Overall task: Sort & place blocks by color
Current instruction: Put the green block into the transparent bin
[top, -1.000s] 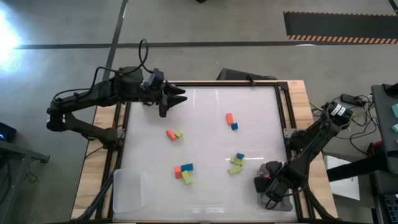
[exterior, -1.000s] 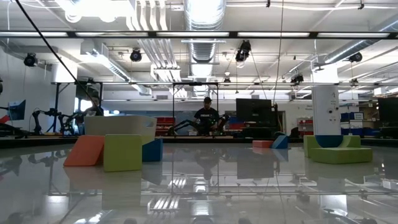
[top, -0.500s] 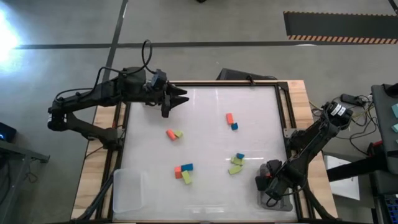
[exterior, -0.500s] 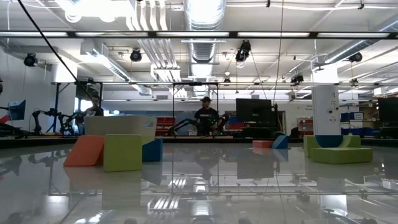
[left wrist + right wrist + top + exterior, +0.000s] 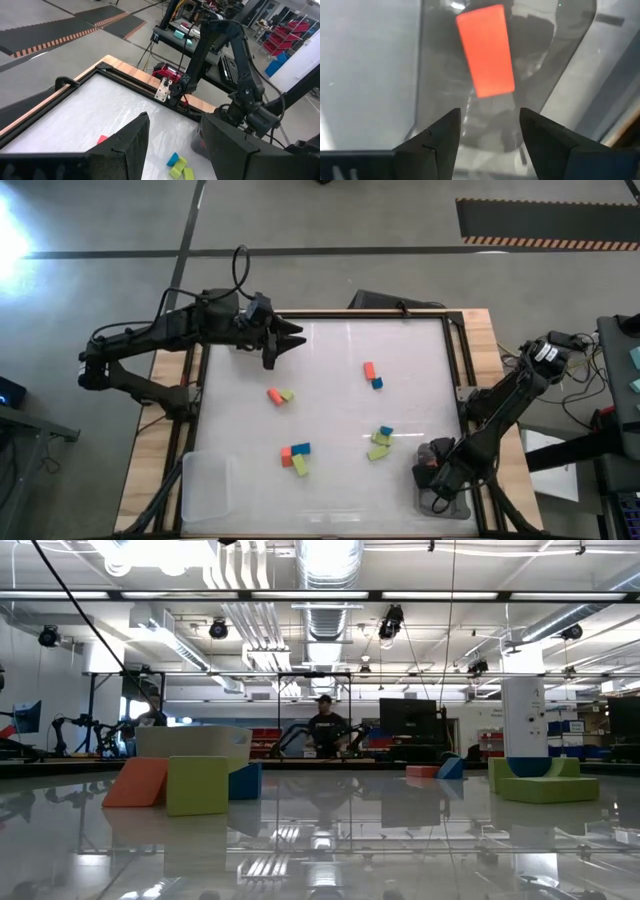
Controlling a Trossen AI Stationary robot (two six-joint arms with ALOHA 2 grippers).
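— Four little clusters of blocks sit on the white table (image 5: 330, 410) in the overhead frame. Left of centre, an orange block (image 5: 274, 395) touches a yellow-green block (image 5: 287, 394). Upper right of centre, an orange-red block (image 5: 369, 370) has a blue block (image 5: 377, 383) at its lower end.

— And the lower half?

— Lower centre, an orange-red one (image 5: 287, 453) and a blue one (image 5: 301, 449) lie side by side, with a green one (image 5: 300, 465) just below them. To their right, a small blue block (image 5: 386, 432) lies next to two yellow-green blocks (image 5: 379, 446).

— Where are the arms?

— The left gripper (image 5: 291, 336) hangs over the upper left corner of the table, fingers spread, holding nothing. Its wrist camera looks between its dark fingers (image 5: 131, 145) across the table toward the right arm (image 5: 235, 65) at the far side.

— The right one?

— The right gripper (image 5: 437, 478) is at the lower right of the overhead frame, over a clear tray (image 5: 447, 507) at the table's edge. Its wrist camera shows the fingers (image 5: 437, 135) parted and empty, and beyond them a single orange-red block (image 5: 486, 50) lying in that tray (image 5: 570, 45).

— Anything in the way?

— Another clear tray (image 5: 207, 485) sits at the lower left corner, apart from every block. In the table-level frame, an orange, green and blue trio (image 5: 195, 782) stands at left, green blocks (image 5: 545, 780) at right, and a person (image 5: 323, 728) is far back in the room.
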